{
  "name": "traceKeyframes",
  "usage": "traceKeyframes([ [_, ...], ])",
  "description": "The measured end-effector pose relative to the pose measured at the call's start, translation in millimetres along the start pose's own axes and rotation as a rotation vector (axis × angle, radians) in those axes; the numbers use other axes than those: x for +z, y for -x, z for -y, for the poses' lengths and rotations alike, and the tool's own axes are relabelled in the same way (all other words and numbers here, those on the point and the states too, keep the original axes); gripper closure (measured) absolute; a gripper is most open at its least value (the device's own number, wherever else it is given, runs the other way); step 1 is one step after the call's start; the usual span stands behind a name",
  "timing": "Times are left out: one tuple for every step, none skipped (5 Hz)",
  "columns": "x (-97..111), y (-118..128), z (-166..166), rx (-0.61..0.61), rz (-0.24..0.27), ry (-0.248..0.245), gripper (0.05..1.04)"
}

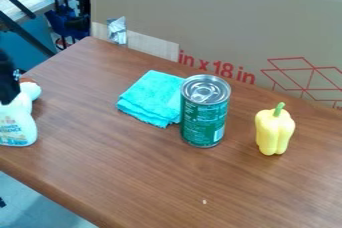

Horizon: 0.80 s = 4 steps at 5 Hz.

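Observation:
My black gripper [8,79] shows partly at the left edge, just above a white bottle [17,124] with a printed label; whether they touch I cannot tell. A rounded white object with a brownish top [30,89] is beside them. Near the middle, a folded turquoise cloth [150,98] lies on the table. An upright green can [204,117] with a silver pull-tab lid stands at the cloth's right side, overlapping its edge in view. Farther right, a yellow toy bell pepper [274,131] stands upright with its green stem on top, apart from the can.
The brown wooden table [200,182] has its front edge running along the lower left. A large cardboard panel [220,17] stands along the back, with silver tape [117,30] on it. Blue clamps [65,19] hang from another bench at the upper left.

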<state>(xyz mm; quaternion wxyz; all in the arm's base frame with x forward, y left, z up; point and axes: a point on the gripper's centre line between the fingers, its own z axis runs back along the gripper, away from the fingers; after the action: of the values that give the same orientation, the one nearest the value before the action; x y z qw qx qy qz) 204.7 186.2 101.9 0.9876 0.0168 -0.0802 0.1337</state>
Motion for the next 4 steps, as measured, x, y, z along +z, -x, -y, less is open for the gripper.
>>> traceKeyframes([
  [-9.2,-2.7,0.2,0.005,-0.012,0.002,0.152],
  [-11.4,-8.8,-2.9,0.005,0.001,-0.006,0.298],
  [-9.0,-10.7,2.7,0.010,0.012,-0.009,0.370],
  [-6.0,-9.5,8.7,0.023,0.028,0.005,0.529],
])
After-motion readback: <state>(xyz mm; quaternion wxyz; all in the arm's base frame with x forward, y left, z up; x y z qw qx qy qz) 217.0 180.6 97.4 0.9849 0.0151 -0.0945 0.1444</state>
